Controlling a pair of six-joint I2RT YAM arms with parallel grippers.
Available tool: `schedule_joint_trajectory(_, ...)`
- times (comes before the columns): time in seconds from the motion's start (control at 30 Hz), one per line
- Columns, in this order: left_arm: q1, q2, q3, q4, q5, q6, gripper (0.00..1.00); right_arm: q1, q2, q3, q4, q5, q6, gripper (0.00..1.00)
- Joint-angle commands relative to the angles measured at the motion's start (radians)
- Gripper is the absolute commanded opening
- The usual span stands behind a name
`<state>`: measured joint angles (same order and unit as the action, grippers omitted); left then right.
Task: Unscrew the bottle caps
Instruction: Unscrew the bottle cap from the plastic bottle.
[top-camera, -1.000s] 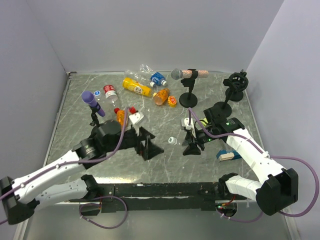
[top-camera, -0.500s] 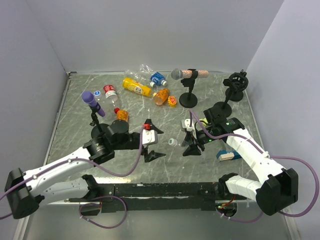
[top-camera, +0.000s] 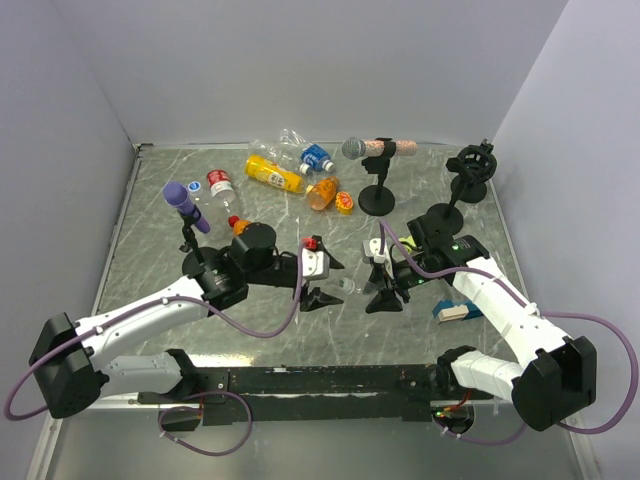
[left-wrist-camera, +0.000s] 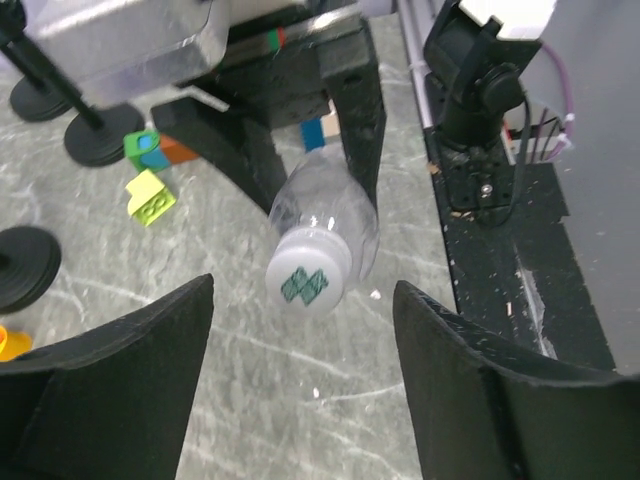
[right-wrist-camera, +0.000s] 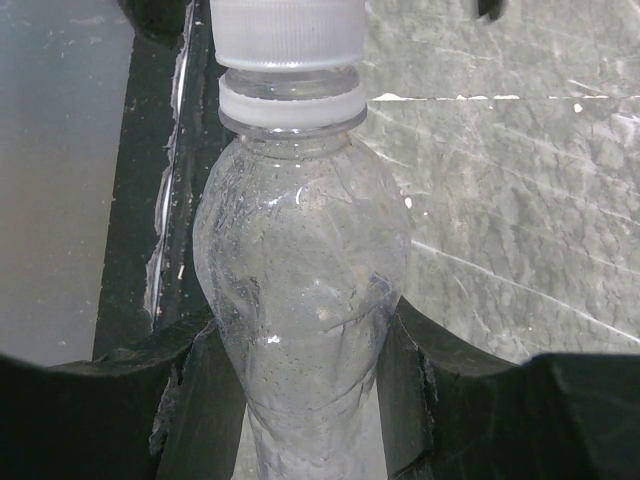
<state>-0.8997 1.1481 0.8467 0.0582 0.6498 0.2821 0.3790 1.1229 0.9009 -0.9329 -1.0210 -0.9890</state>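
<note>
My right gripper is shut on the body of a clear bottle, whose white cap points away from it. From above, that bottle lies level above the table with its cap facing left. My left gripper faces the cap end-on. In the left wrist view the white cap, marked with a green pattern, sits between the two black fingers, with a gap on each side. The left gripper is open and touches nothing.
Several other bottles lie at the back: a yellow one, a blue-labelled one, orange stubby ones and a red-labelled one. A purple-headed microphone, a grey-headed microphone and a black stand stand around. A yellow-green block lies nearby.
My left arm has turned and moved a little right to face the capped end of the held bottle, and its jaws have narrowed a little. The right arm has not moved.
</note>
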Motion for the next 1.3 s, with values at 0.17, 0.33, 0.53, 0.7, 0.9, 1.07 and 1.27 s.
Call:
schedule_joint_trajectory(0.17, 0.002, 0.047, 0.060, 0.069, 0.097, -0.020, 0.59, -0.005, -0.006, 0.004, 0.005, -0.048, -0.031, 0.17)
schedule_joint_trajectory(0.33, 0.004, 0.059, 0.063, 0.071, 0.100, -0.035, 0.45, -0.005, -0.003, 0.004, 0.005, -0.048, -0.030, 0.17)
schedule_joint_trajectory(0.53, 0.002, 0.056, 0.057, 0.097, 0.105, -0.086, 0.18, -0.005, 0.000, 0.007, 0.005, -0.047, -0.027, 0.17)
schedule_joint_trajectory(0.7, 0.002, 0.045, 0.034, 0.147, 0.074, -0.318, 0.01, -0.005, 0.005, 0.009, 0.006, -0.042, -0.020, 0.17)
schedule_joint_trajectory(0.9, 0.002, 0.050, 0.099, -0.013, -0.154, -0.846, 0.01, -0.005, 0.005, 0.007, 0.011, -0.033, -0.016, 0.17)
schedule_joint_trajectory(1.07, -0.005, 0.062, 0.175, -0.219, -0.239, -1.187, 0.01, -0.005, 0.023, 0.016, 0.005, -0.034, -0.019, 0.17)
schedule_joint_trajectory(1.27, -0.011, 0.032, 0.229, -0.296, -0.344, -1.238, 0.01, -0.005, 0.029, 0.024, 0.002, -0.028, -0.014, 0.17)
